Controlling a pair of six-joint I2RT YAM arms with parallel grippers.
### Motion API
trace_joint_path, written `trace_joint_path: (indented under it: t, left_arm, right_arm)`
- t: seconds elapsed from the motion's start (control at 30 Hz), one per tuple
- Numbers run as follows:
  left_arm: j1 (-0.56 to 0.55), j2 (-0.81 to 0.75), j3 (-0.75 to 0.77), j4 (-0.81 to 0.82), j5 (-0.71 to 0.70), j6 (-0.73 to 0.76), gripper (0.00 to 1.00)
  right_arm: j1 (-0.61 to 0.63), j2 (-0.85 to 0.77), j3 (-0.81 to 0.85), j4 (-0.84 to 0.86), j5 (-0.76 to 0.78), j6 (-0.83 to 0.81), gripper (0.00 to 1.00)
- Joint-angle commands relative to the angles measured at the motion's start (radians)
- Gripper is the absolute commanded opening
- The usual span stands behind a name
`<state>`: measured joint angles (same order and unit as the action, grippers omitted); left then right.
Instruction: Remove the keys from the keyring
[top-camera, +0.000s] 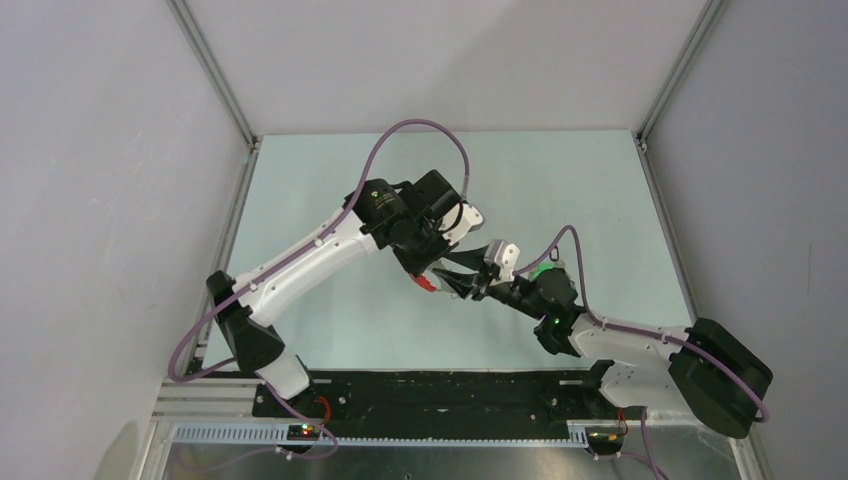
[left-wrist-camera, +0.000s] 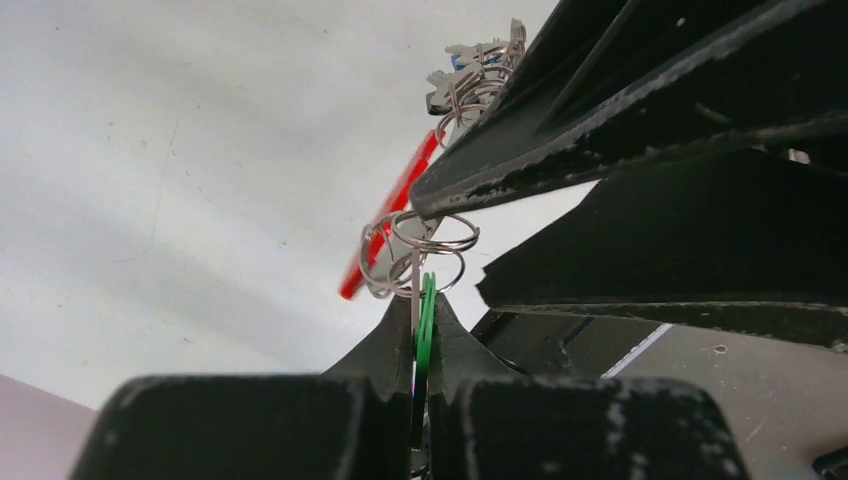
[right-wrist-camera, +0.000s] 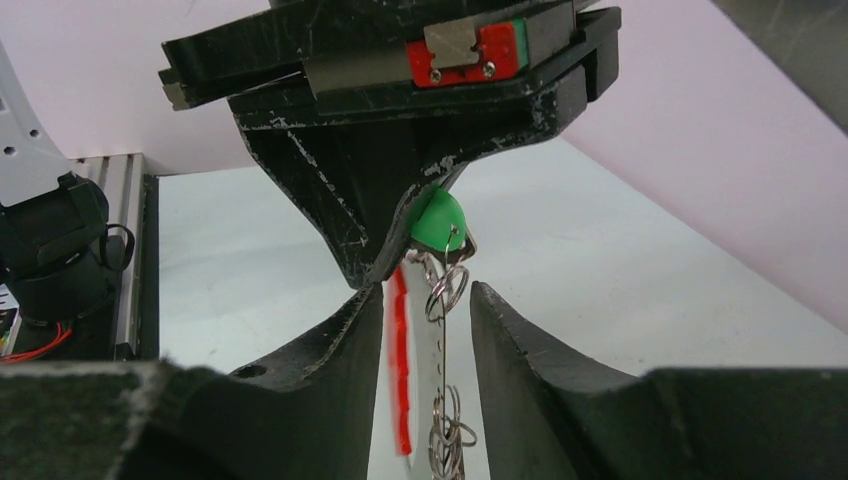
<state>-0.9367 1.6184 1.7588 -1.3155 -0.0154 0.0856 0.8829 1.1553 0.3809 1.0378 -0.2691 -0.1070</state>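
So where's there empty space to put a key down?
Bare table lies between the arms and the back wall, and also near, between the left arm and right arm. The middle is crowded: left fingers and right fingers meet at the keyring.

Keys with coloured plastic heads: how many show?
2. The green-headed silver key sits clamped in the left pincer; a blue-headed silver key lies beyond the red band, barely visible. More may be hidden.

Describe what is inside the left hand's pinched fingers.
A green key head sits pinched in the left hand, silver rings hooked to it. The rest of the key is hidden between the fingers.
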Motion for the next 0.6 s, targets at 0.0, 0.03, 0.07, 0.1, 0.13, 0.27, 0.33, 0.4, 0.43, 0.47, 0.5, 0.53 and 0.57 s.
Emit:
trace_joint_path:
  t: [0.0,0.03,0.07,0.1,0.13,0.27,0.33,0.4,0.43,0.47,0.5,0.53,0.57]
  left_arm:
    - [-0.004,0.002,0.057,0.038,0.053,-0.014,0.00]
    - [-0.004,0.002,0.060,0.018,0.059,-0.014,0.00]
    - [-0.004,0.002,0.061,0.003,0.062,-0.014,0.00]
    - [-0.004,0.001,0.062,0.000,0.068,-0.014,0.00]
    - [-0.004,0.000,0.061,-0.002,0.070,-0.014,0.00]
    - [0.006,-0.008,0.056,-0.006,0.059,-0.017,0.00]
    - [0.020,-0.014,0.055,-0.005,0.061,-0.019,0.00]
    - [0.035,-0.019,0.052,-0.005,0.070,-0.018,0.00]
    - [0.043,-0.020,0.047,-0.005,0.074,-0.017,0.00]
    - [0.047,-0.019,0.044,-0.005,0.080,-0.014,0.00]
    - [0.054,-0.018,0.040,-0.004,0.084,-0.012,0.00]
    - [0.056,-0.017,0.035,-0.004,0.088,-0.011,0.00]
    - [0.059,-0.013,0.034,-0.005,0.090,-0.011,0.00]
  right_arm:
    - [0.009,0.016,0.048,0.080,0.021,-0.002,0.39]
    - [0.010,0.017,0.049,0.081,0.029,-0.001,0.37]
    - [0.011,0.018,0.049,0.082,0.034,-0.001,0.34]
    - [0.011,0.017,0.049,0.081,0.041,0.000,0.30]
    - [0.013,0.015,0.049,0.073,0.045,0.000,0.21]
    - [0.013,-0.023,0.049,-0.006,0.062,-0.006,0.03]
    - [0.012,-0.053,0.049,-0.066,0.067,-0.012,0.00]
    - [0.013,-0.084,0.045,-0.117,0.067,-0.018,0.00]
    - [0.013,-0.106,0.040,-0.129,0.065,-0.020,0.00]
    - [0.013,-0.116,0.037,-0.141,0.062,-0.021,0.00]
    - [0.013,-0.135,0.030,-0.144,0.058,-0.024,0.00]
    - [0.013,-0.144,0.029,-0.153,0.048,-0.026,0.00]
    - [0.012,-0.162,0.028,-0.160,0.043,-0.029,0.00]
